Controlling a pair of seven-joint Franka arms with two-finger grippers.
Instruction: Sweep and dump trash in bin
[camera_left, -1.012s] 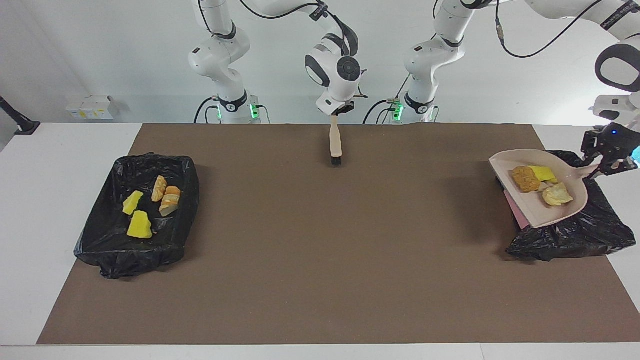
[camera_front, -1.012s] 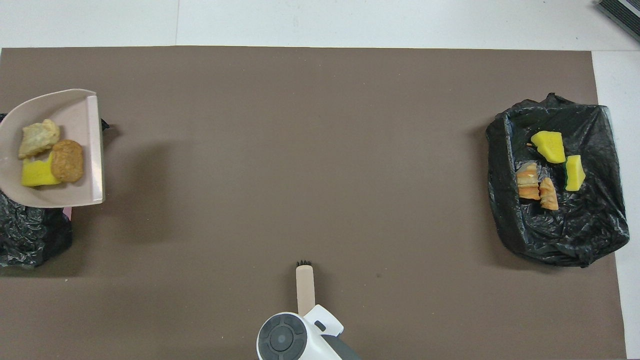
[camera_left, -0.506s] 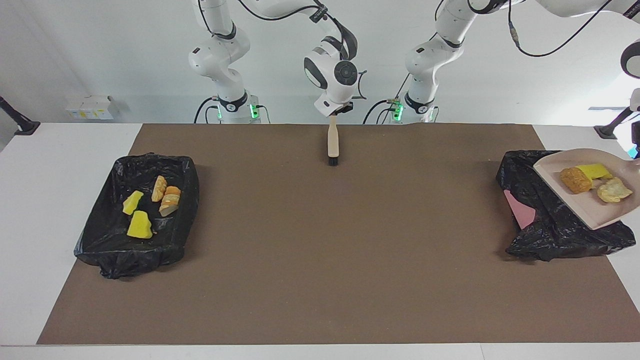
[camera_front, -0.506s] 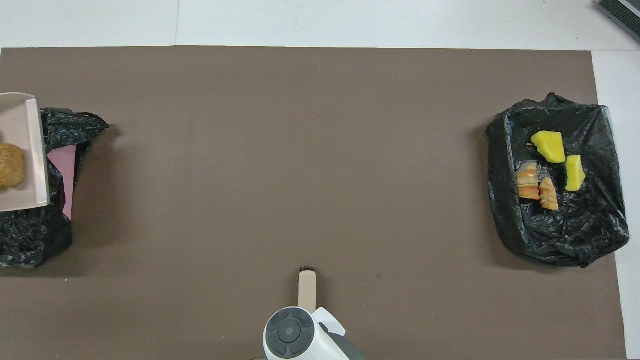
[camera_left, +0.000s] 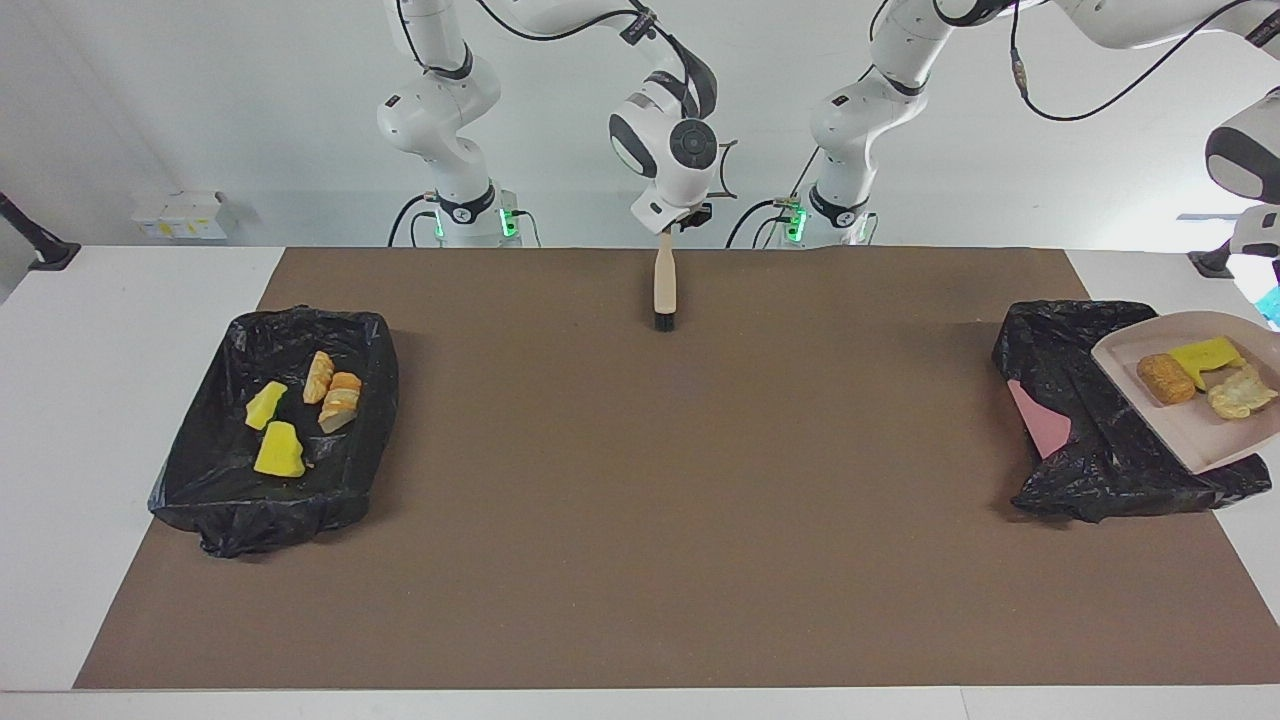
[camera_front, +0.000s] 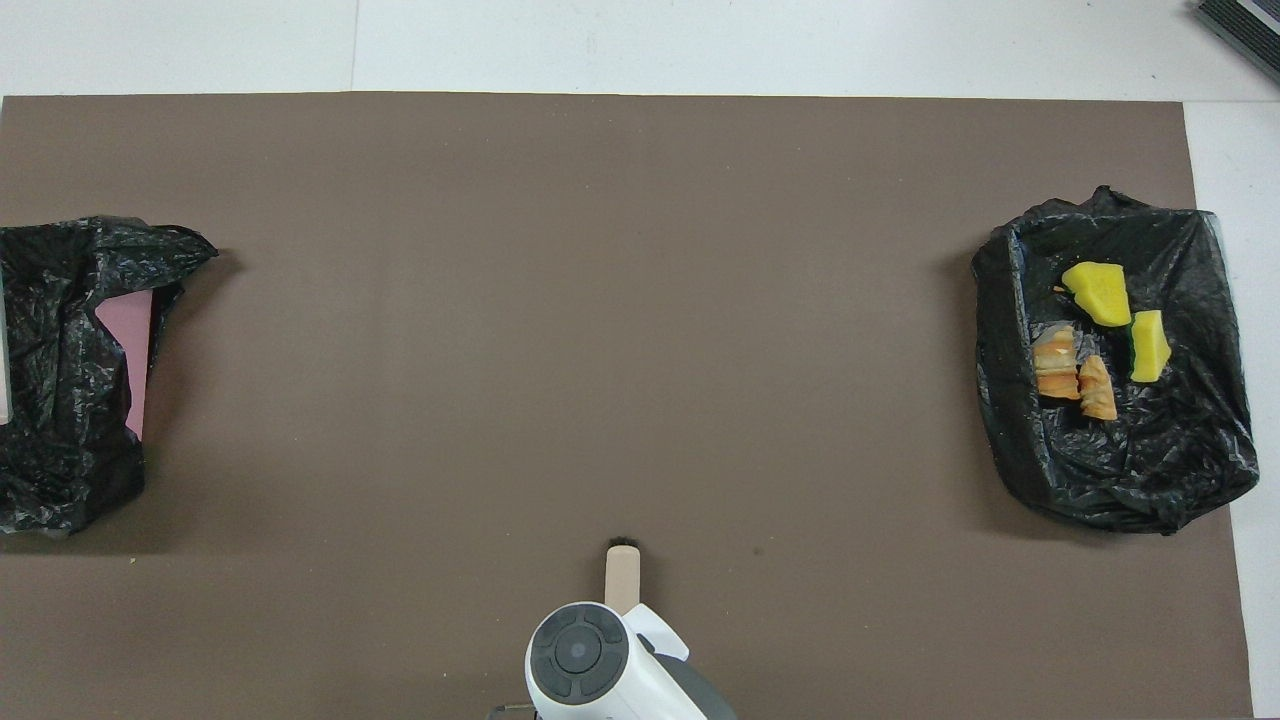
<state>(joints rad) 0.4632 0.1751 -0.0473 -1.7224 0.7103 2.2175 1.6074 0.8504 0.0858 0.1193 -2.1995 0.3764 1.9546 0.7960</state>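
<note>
A beige dustpan (camera_left: 1190, 400) hangs in the air over the black-bag-lined bin (camera_left: 1090, 440) at the left arm's end of the table. It carries trash: a brown lump (camera_left: 1165, 378), a yellow sponge chunk (camera_left: 1207, 352) and a pale lump (camera_left: 1240, 392). Its handle runs off the view's edge, where my left gripper is cut off; much of the left arm shows. My right gripper (camera_left: 672, 228) is at the top of a brush (camera_left: 665, 290). The brush slants low with its bristles on the brown mat, close to the robots.
A second black-lined bin (camera_left: 200, 480) at the right arm's end holds several scraps, among them yellow sponge (camera_front: 1098, 292) and bread-like lumps (camera_front: 1055, 362). Pink shows inside the first bin (camera_front: 125, 350). The brown mat (camera_left: 650, 500) covers the table between the bins.
The dustpan with its trash has moved outward over the bin toward the left arm's end, leaving the overhead view. The brush has hardly moved.
</note>
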